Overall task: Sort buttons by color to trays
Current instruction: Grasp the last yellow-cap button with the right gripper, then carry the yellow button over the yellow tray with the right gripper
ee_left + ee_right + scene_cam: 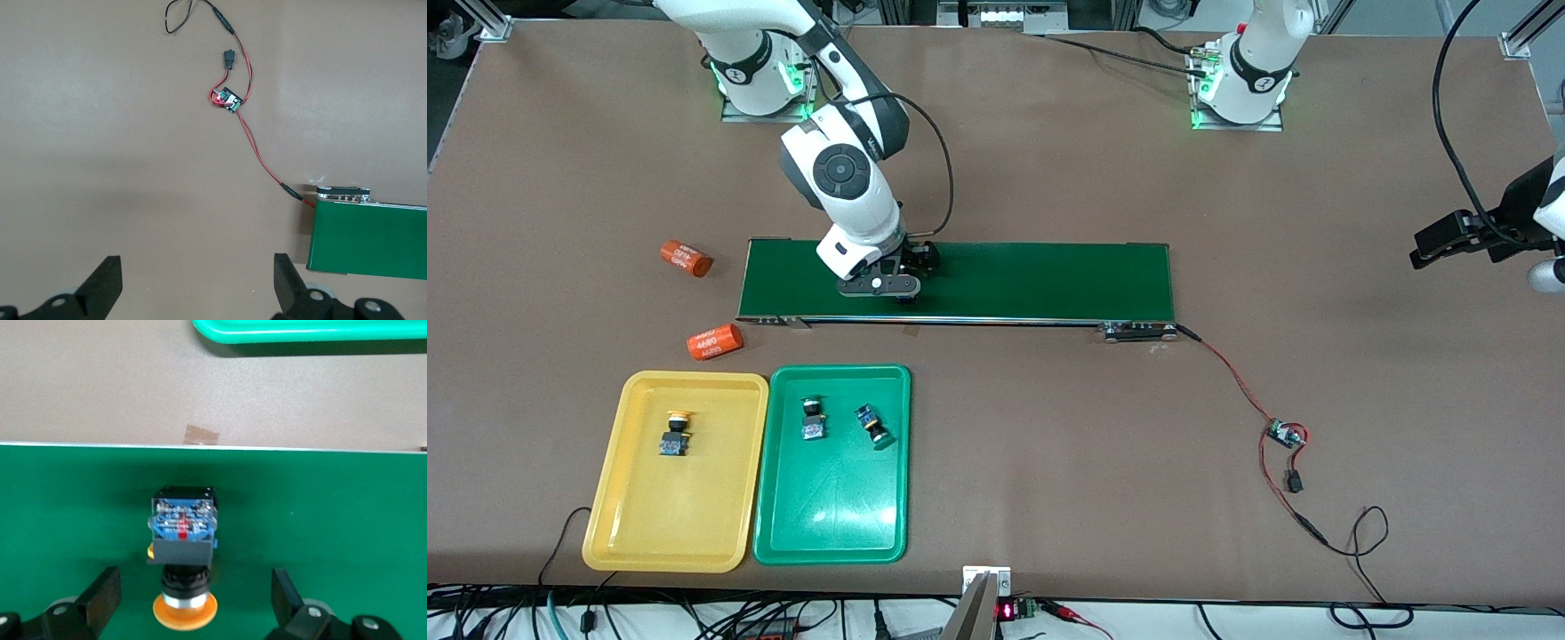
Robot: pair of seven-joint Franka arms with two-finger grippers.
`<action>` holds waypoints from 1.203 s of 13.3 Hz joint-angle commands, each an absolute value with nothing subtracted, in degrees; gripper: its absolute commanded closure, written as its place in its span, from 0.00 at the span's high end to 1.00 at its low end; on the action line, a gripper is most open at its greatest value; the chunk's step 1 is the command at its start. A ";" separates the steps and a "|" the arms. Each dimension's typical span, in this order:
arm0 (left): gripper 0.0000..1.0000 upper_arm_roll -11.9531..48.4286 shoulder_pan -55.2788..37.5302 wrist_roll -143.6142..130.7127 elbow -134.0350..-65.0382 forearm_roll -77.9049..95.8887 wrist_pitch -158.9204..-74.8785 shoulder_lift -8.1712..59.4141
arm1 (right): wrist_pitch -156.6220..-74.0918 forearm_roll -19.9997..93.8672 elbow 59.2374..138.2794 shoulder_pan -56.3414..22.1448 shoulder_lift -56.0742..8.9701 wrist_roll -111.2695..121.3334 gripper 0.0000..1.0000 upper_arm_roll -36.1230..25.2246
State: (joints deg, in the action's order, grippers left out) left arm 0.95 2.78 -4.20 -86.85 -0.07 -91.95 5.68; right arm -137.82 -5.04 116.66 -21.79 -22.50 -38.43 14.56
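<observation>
A yellow-capped button (183, 543) lies on its side on the dark-green conveyor belt (1032, 280). My right gripper (195, 599) is open and low over it, one finger at each side of the orange cap. In the front view the right gripper (882, 289) hides most of this button. The yellow tray (627, 524) holds one yellow-capped button (675, 433). The green tray (831, 524) holds two green-capped buttons (813, 419) (873, 426). My left gripper (198, 280) is open and empty over bare table at the left arm's end (1432, 249), where the arm waits.
Two orange cylinders marked "4680" (686, 258) (715, 342) lie near the belt's end at the right arm's side. A small circuit board (1287, 434) on red-black wires lies off the belt's other end and shows in the left wrist view (229, 100).
</observation>
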 commanded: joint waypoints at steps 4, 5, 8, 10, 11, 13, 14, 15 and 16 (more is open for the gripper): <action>1.00 0.97 2.99 -3.96 -86.92 -0.70 -92.29 5.54 | -139.75 -8.77 115.75 -21.71 -24.96 -39.02 0.55 13.54; 1.00 0.97 2.99 -3.96 -86.92 -0.70 -92.29 5.54 | -139.66 -9.31 115.49 -21.71 -25.05 -39.02 0.29 13.19; 1.00 0.88 2.99 -3.96 -86.92 -0.79 -92.29 5.54 | -138.00 -9.14 113.30 -21.53 -24.44 -38.41 0.09 12.05; 1.00 0.97 2.99 -3.96 -86.92 -0.79 -92.29 5.54 | -132.57 -8.88 108.75 -21.53 -24.08 -38.23 0.08 11.87; 1.00 0.97 2.99 -3.96 -86.92 -0.79 -92.29 5.54 | -129.84 -8.96 105.68 -21.53 -24.00 -38.06 0.08 11.17; 1.00 0.88 2.99 -3.96 -86.92 -0.79 -92.29 5.54 | -126.31 -8.96 101.09 -21.36 -23.99 -35.79 0.08 9.41; 1.00 0.88 2.90 -3.96 -86.92 -0.88 -92.29 5.54 | -125.95 -9.23 99.68 -20.92 -24.34 -33.07 0.08 8.36; 1.00 0.97 2.90 -3.96 -86.92 -0.88 -92.20 5.54 | -126.03 -9.49 99.23 -19.87 -24.87 -30.26 0.08 7.13; 1.00 0.97 2.90 -3.96 -86.92 -0.88 -92.20 5.54 | -126.12 -9.32 98.45 -18.38 -26.27 -25.62 0.08 5.03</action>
State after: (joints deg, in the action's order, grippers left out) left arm 0.91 2.90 -4.20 -86.86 -0.07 -91.97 5.71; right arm -126.92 -8.48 100.40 -20.85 -24.14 -31.88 7.32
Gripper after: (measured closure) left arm 0.000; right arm 0.573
